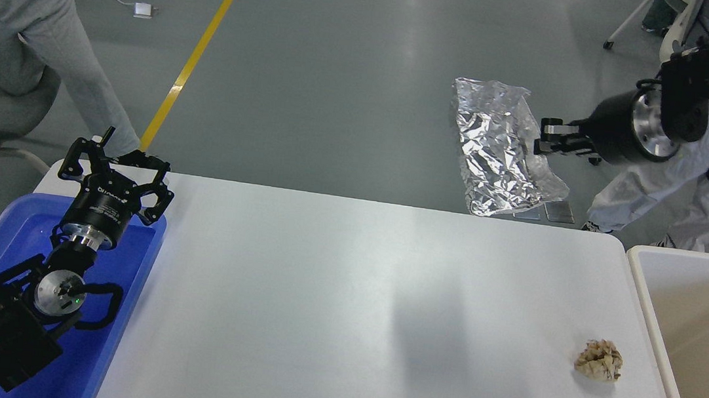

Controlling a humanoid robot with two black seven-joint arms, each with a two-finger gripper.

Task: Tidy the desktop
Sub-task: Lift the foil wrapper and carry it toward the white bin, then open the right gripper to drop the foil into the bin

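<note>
The white desktop point(330, 302) fills the lower middle of the head view. My right gripper point(547, 137) is raised high at the upper right, shut on the edge of a crumpled silver foil sheet point(498, 151) that hangs above the desk's far edge. A small crumpled beige paper ball point(600, 360) lies on the desktop near its right edge. My left gripper point(117, 167) is open and empty above the far end of the blue tray point(119, 306) at the left.
A white-rimmed beige bin point(697, 327) stands just right of the desktop. A person in grey trousers point(35, 40) stands at the far left, another in white point(691, 188) behind my right arm. A yellow floor line point(202, 44) runs beyond the desk.
</note>
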